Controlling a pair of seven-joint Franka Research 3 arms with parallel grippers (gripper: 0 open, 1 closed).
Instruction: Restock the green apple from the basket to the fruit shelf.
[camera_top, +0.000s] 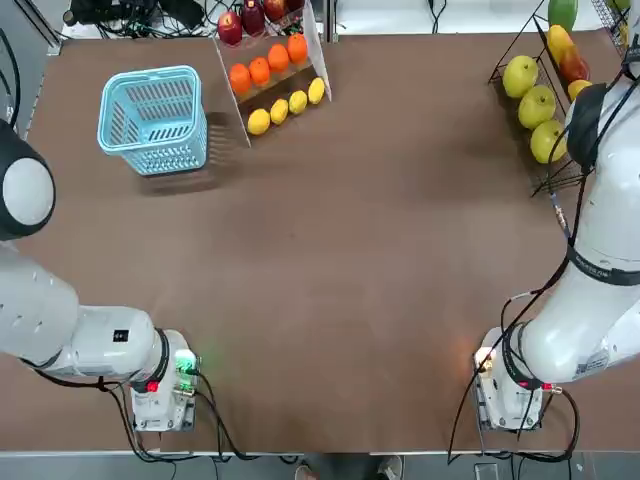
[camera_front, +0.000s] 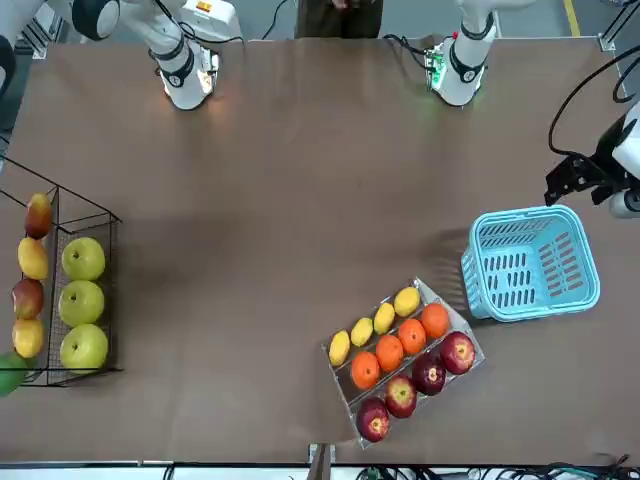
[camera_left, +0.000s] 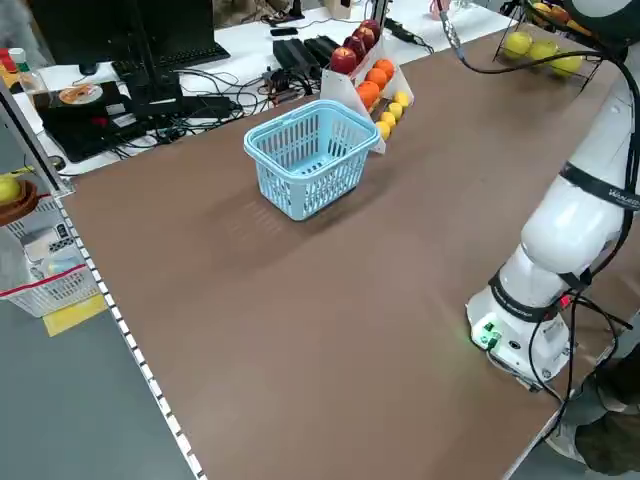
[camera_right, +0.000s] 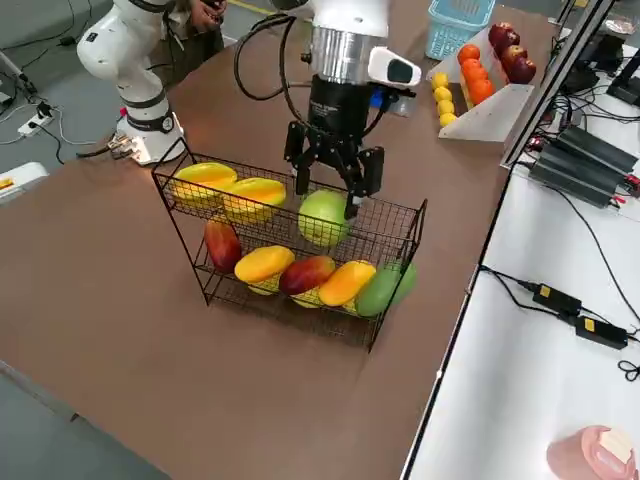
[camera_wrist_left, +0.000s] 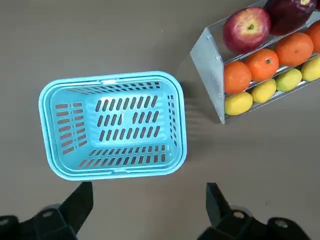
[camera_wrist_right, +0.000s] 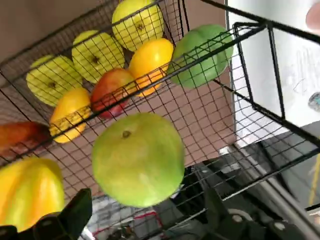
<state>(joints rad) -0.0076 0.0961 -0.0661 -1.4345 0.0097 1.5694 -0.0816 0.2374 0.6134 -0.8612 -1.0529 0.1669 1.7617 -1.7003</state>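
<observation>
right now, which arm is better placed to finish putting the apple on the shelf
Right. The right gripper, open, is over the apple on the shelf; the left gripper hangs open by the empty basket.

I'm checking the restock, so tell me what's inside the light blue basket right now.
Nothing: the light blue plastic lattice basket is empty, its slotted floor fully visible. The round green apple lies on the black wire fruit shelf, under the right pincer, which is open.
</observation>
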